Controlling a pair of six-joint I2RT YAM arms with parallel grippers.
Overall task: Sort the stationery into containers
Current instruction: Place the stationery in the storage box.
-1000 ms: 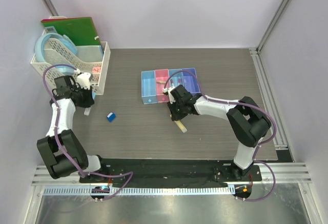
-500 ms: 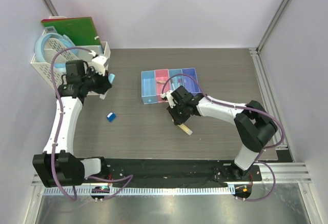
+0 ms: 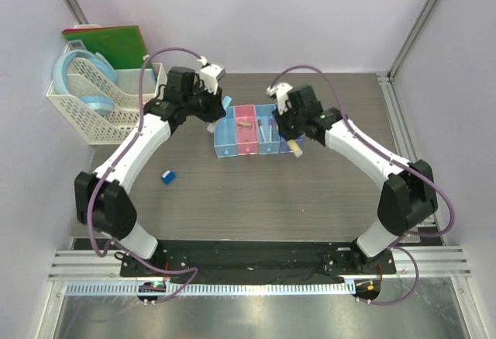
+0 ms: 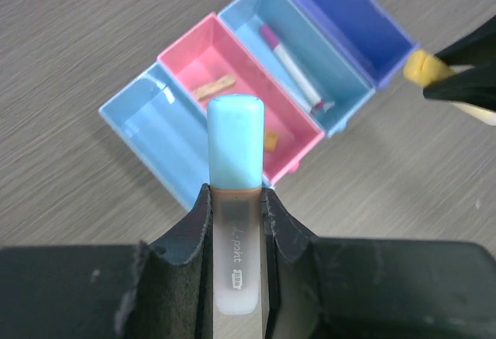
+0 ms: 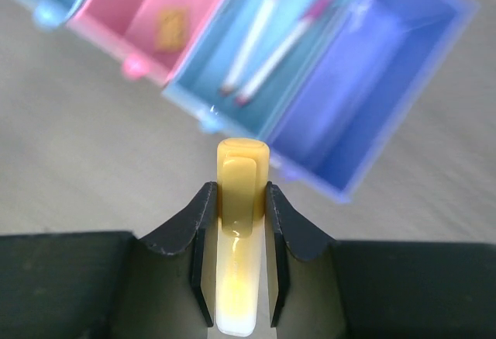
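Observation:
The containers [image 3: 232,151] are a joined row of four bins: blue, pink, light blue and purple. My left gripper [image 3: 220,111] hangs at the blue bin's [image 4: 155,126] far left corner. It is shut on a frosted marker with a light-blue cap [image 4: 235,160]. My right gripper [image 3: 294,139] is over the near end of the purple bin [image 5: 372,83], shut on the yellow marker [image 5: 242,199]. Two thin white pens [image 5: 267,29] lie in the light blue bin. Tan erasers [image 4: 215,88] lie in the pink bin. A small blue cube [image 3: 167,176] rests on the table at the left.
A white lattice basket [image 3: 74,108] with a green book [image 3: 108,44] and pale blue rings [image 3: 77,75] stands at the far left. Metal frame rails [image 3: 407,153] run along the table's right edge.
The left arm swung from the basket to the blue bin with its marker. The right arm lifted the yellow marker off the table and carried it back to the purple bin.

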